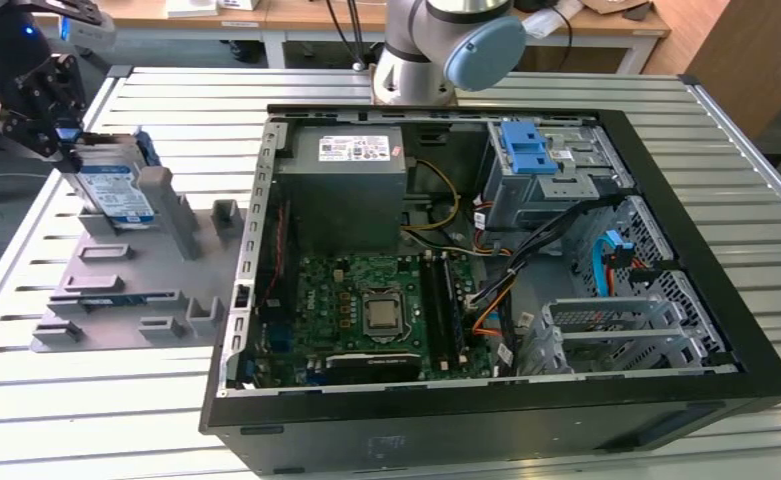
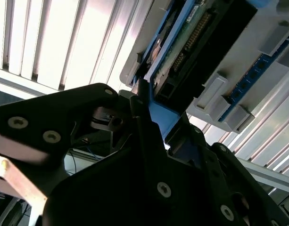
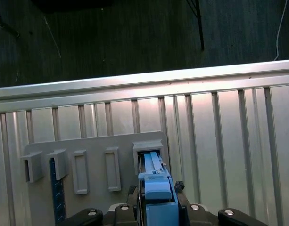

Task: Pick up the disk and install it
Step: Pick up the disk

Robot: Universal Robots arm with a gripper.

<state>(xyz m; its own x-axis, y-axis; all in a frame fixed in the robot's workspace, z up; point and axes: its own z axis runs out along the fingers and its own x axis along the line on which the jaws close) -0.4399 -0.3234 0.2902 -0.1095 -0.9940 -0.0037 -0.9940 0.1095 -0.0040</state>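
Exterior view first, biggest stuff down. The slatted metal surface (image 1: 764, 200) carries everything. Sitting in the middle of it is an open black computer case (image 1: 470, 430), side panel off, motherboard and cables showing. The arm (image 1: 430, 40) stands at the far edge of the surface behind the case. Off to the exterior view's left, just beside the case, there's a grey holder (image 1: 137, 280) with a bunch of slots in it.

The disk (image 1: 113, 195) stands on edge at the far end of that holder, outside the case and well apart from the drive bays. Label faces out, blue rails along the edges. Honestly can't tell if its lower edge sits in the slot or just clear of it.

The end effector (image 1: 67, 140) is at the disk's upper end, pinching it. In the second wrist view the black fingers (image 2: 144, 136) sit tight on either side of the blue rail. In the first wrist view that blue rail end runs down into a slot of the holder.
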